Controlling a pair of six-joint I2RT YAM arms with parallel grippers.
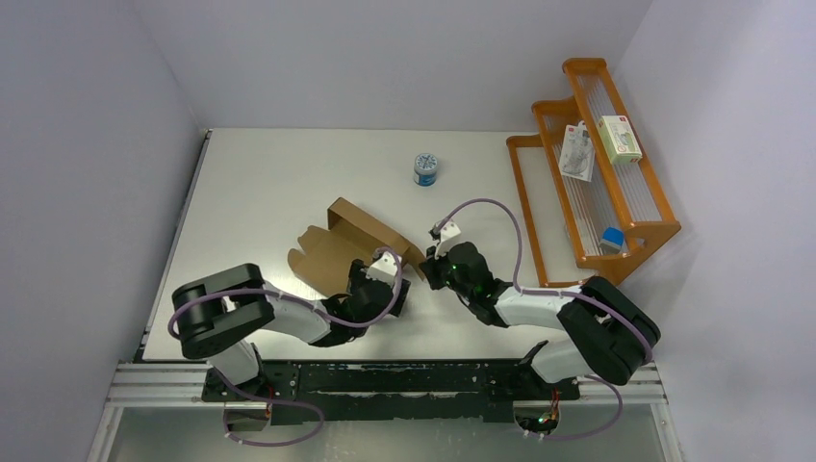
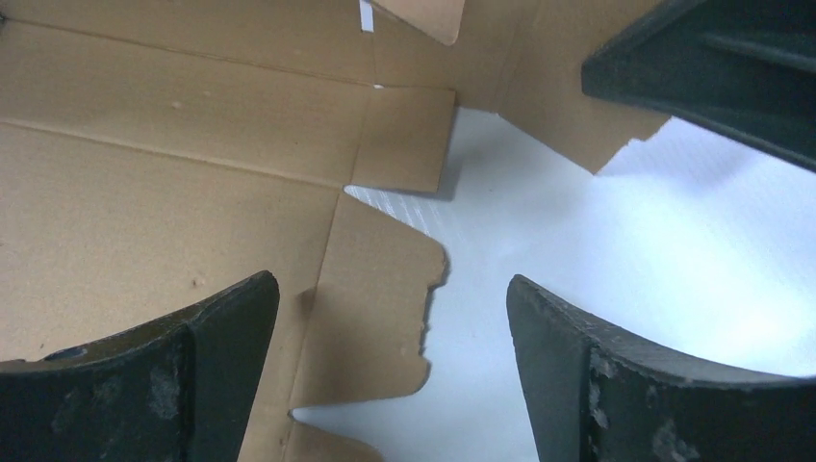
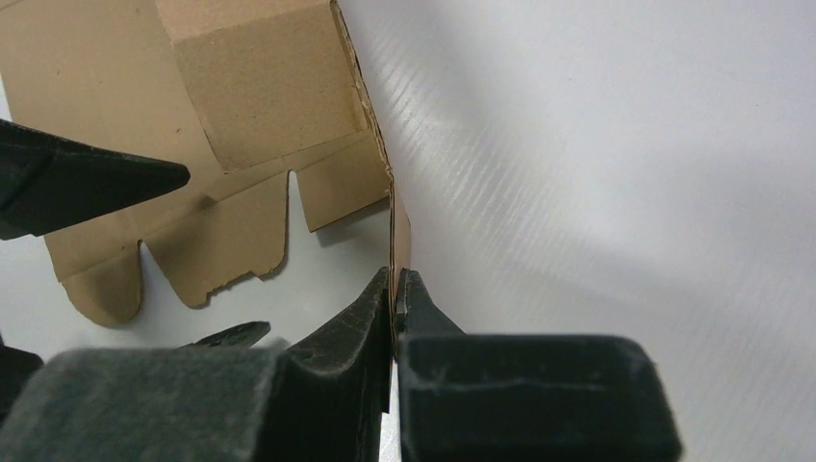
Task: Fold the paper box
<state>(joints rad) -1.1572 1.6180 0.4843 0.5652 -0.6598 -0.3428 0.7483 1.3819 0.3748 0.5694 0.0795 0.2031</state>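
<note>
1. Two arms reach from the near edge over a white table, which is boxed in by plain pale walls.
2. Left gripper: its jaws are spread wide and clamp nothing. It sits over a notched flap at the sheet's edge, and bare ribbed white surface shows beneath its right finger.
3. The paper box is brown and unprinted. It lies mostly flat under and ahead of the left gripper, with one long panel standing up on the side toward the right gripper.
4. Right gripper: its fingers are pinched together on the thin edge of that raised panel. Flat tabbed flaps lie to its left and bare table to its right.
5. A blue-and-white round tin stands ahead of the right gripper, well apart from it.
6. An orange tiered rack stands farther right against the wall, and it holds small white packages.
</note>
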